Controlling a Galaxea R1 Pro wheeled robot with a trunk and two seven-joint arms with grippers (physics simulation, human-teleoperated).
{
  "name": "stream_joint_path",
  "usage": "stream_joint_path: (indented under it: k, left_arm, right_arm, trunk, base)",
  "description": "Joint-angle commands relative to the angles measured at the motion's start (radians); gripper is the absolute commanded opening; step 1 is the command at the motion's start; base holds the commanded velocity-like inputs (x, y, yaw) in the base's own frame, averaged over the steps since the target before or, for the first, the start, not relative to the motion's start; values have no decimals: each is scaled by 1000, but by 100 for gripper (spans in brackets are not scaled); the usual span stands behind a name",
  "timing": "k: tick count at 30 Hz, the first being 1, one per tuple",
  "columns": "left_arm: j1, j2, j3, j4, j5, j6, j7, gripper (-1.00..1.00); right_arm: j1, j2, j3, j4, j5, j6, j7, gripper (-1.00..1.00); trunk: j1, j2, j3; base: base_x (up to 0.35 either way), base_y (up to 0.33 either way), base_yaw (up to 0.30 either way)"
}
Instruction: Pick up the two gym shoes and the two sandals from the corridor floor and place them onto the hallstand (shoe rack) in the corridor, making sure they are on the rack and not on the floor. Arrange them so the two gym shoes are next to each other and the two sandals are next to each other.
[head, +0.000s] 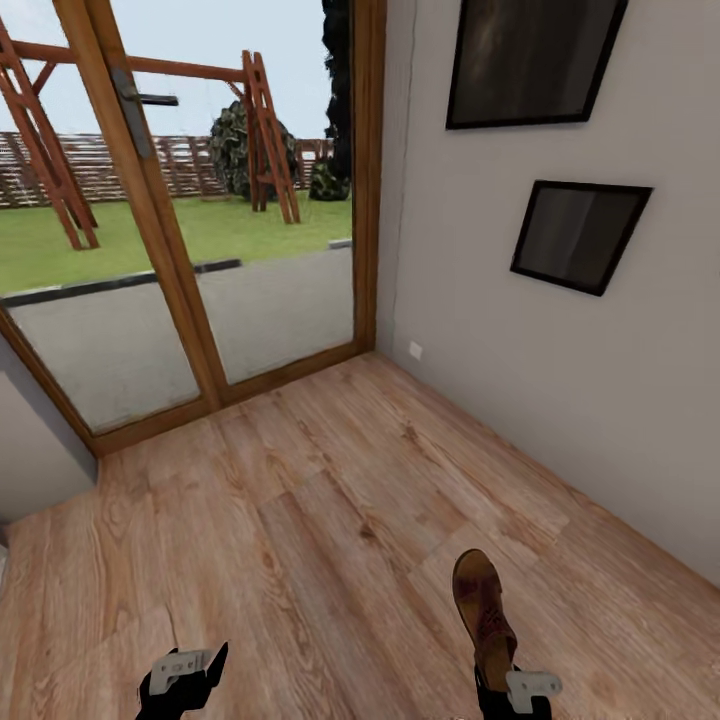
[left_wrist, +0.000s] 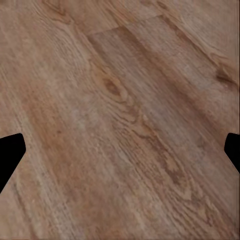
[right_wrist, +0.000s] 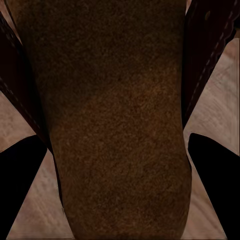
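Brown sandal: at about 5 o'clock in the head view, toe pointing away, heel end in the right gripper, off the wood-plank floor I think.
Right jaws: closed on the sandal, tan insole between the fingers.
Left gripper: 7 o'clock, spread wide, carrying nothing.
Progress: one sandal in hand; hallstand isn't visible, so placing is all still ahead, looks like.
Around: glass door at 11 o'clock.
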Motion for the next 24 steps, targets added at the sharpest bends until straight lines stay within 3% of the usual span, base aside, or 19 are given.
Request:
stream_joint_path:
  k: [1, 24]
  left_arm:
    - [-1, -1, 8, 0, -6, -3, -8, 100]
    - [-1, -1, 7, 0, -8, -3, -8, 100]
  right_arm:
    - [-1, 1, -5, 2, 10, -3, -4, -100]
    - [-1, 1, -6, 6, 10, -3, -4, -100]
  trunk:
    - [0, 0, 0]
    - [0, 0, 12]
  base:
    - [0, 0, -251]
    - [0, 0, -255]
